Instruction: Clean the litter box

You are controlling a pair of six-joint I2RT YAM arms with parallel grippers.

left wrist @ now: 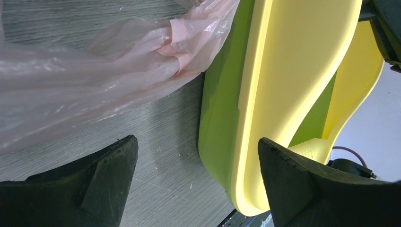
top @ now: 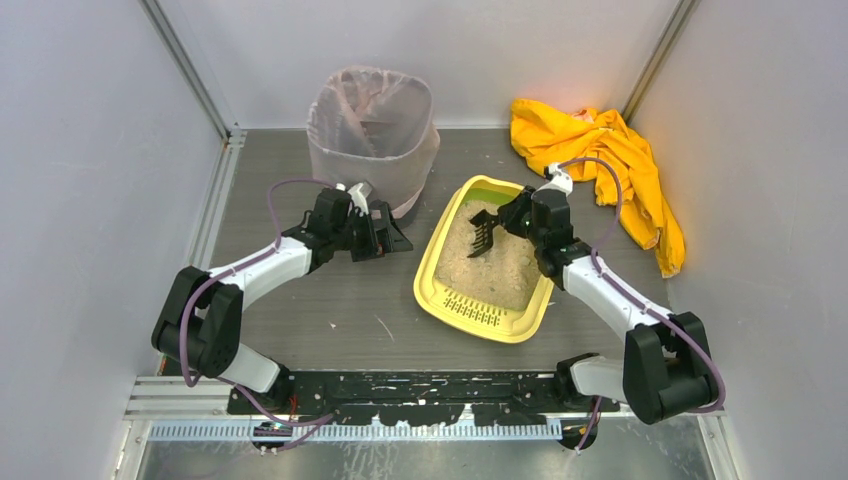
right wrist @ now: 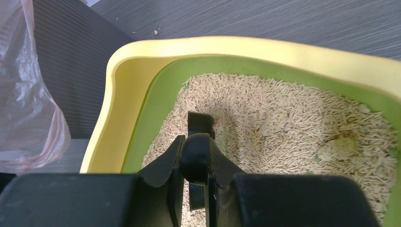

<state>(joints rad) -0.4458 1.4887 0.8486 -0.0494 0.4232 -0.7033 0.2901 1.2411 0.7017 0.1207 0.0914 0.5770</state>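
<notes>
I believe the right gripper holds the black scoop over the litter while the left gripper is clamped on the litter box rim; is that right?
Not quite: the left gripper is open, clamped on nothing, as the left wrist view shows, with the litter box beyond its spread jaws. The right gripper does hold the black scoop over the litter.
</notes>
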